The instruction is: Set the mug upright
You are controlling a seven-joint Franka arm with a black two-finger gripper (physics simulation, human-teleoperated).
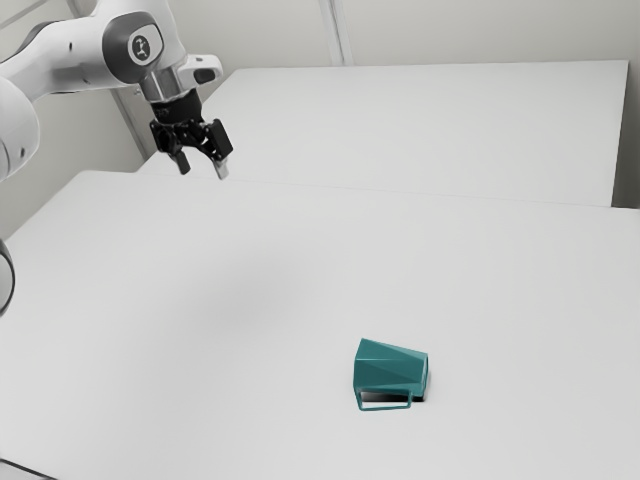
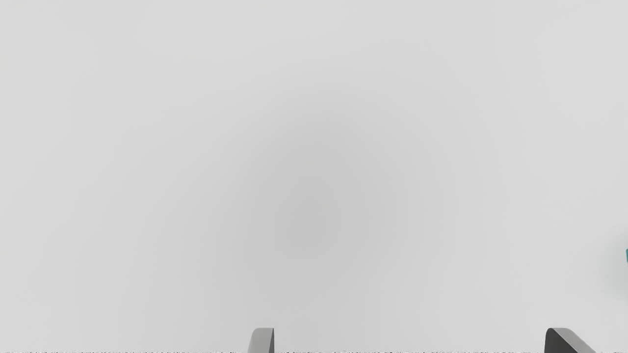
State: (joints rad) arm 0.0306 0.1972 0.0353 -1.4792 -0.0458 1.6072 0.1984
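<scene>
- Thin dark line on the exterior view's left, well apart from the mug and slightly nearer the camera than it.
- Mug: teal, faceted, lying on its side on the white table. Not upright. Its long axis runs roughly left to right in the exterior view, the taller end toward that view's left.
- Handle: angular loop, on the mug's camera-facing side, low by the table. Small dark shadow beside it, under the mug.
- Soft grey shadow on the table, past the mug and toward the exterior view's left.
- Gripper: black, raised above the table, well apart from the mug, off on its far side toward the exterior view's left. Fingers spread wide, bare table seen between them, nothing pinched. In the wrist view a teal sliver of the mug lies outside the gap, out past one finger.
- Arm: white and grey, reaching in from the exterior view's left, higher than the mug.
- Second white surface: well beyond the mug.
- Pale wall: farthest back, behind that surface, beyond the mug.
</scene>
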